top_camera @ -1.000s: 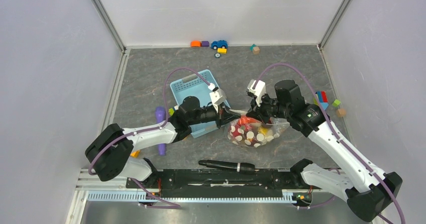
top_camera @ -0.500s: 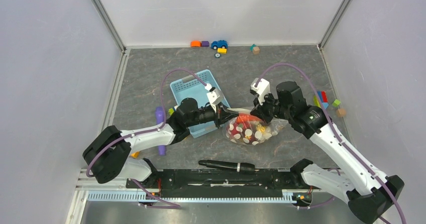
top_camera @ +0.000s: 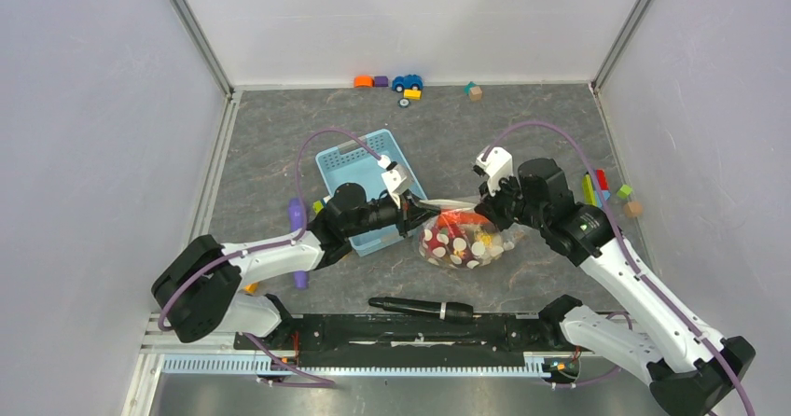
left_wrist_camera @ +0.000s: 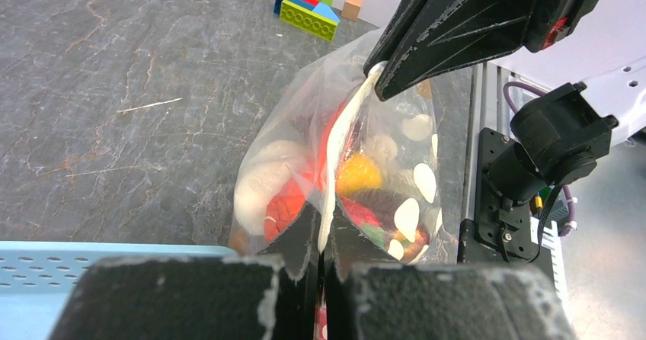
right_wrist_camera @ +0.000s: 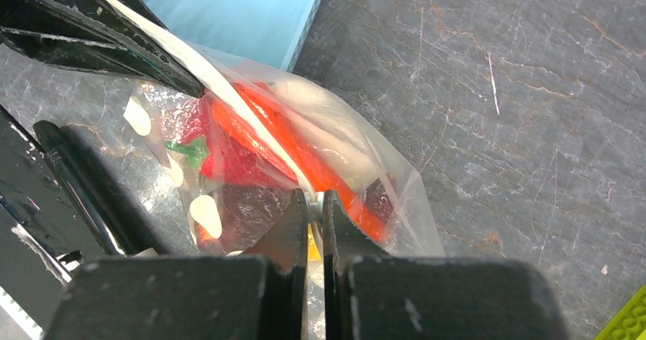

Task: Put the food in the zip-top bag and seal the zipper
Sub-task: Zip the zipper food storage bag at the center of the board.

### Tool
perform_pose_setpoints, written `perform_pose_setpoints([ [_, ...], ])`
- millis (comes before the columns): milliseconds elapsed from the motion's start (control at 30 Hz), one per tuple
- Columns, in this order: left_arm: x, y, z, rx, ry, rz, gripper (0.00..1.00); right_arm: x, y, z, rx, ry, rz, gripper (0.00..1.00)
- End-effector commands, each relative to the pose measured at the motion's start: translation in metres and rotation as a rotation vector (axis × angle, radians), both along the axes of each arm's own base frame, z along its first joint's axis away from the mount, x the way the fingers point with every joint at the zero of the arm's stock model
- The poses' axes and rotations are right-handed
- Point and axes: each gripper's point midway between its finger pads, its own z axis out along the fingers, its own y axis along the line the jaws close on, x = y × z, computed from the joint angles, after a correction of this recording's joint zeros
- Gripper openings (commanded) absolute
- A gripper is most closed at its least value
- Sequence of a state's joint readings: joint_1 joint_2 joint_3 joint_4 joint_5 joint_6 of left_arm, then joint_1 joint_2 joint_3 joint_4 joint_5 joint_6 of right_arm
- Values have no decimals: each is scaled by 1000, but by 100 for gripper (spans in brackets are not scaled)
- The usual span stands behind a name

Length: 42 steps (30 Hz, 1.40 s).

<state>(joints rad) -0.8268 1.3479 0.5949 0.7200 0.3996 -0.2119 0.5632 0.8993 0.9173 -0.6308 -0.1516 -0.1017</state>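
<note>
**Both hands pinch the zipper with the food inside the bag**

At the left of the bench (top_camera: 280, 127) a purple stick (top_camera: 297, 222) lies beside the left arm. Just right of it sits the light-blue basket (top_camera: 357, 159), partly covered by that arm.

The left hand (top_camera: 419, 213) reaches over the basket's near right corner. Its fingers are pressed together on the left end of the zipper (left_wrist_camera: 344, 130). From the left wrist, the strip disappears between the two dark pads at the bottom of the view.

The zipper runs taut as one pale band from this hand to the other. Whether it is sealed along its length cannot be told.

Below it sags the zip-top bag (top_camera: 464, 243), in the middle of the bench between the two hands. Whether its bottom rests on the bench cannot be told.

The food is inside. A white oblong (left_wrist_camera: 263, 178) lies against the left wall, and a yellow round (left_wrist_camera: 358, 174) shows on the other side of the strip. Red pieces (right_wrist_camera: 255, 130) crowd the middle, one with a green stem (right_wrist_camera: 190, 151). A black pen-like tool (top_camera: 420, 306) lies in front of the bag, apart from it.

The right hand (top_camera: 483, 213) has its fingers (right_wrist_camera: 293, 226) shut tight on the right end of the zipper. Well to its right, near the wall, stand coloured building blocks (top_camera: 597, 185).
</note>
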Motion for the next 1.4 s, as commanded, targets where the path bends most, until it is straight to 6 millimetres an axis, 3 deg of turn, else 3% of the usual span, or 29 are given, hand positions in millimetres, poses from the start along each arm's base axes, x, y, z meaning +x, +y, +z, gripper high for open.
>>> perform_pose_setpoints([
  [0,10,12,1,8,-18,70,2,8,-27,-2,-52,-25,-147,0],
  [733,20,24,-9,59,-22,150,2,17,-63,-15,-165,-5,-362,0],
  [1367,29,40,-16,104,-52,243,2,16,-85,-8,-239,-24,-443,0],
])
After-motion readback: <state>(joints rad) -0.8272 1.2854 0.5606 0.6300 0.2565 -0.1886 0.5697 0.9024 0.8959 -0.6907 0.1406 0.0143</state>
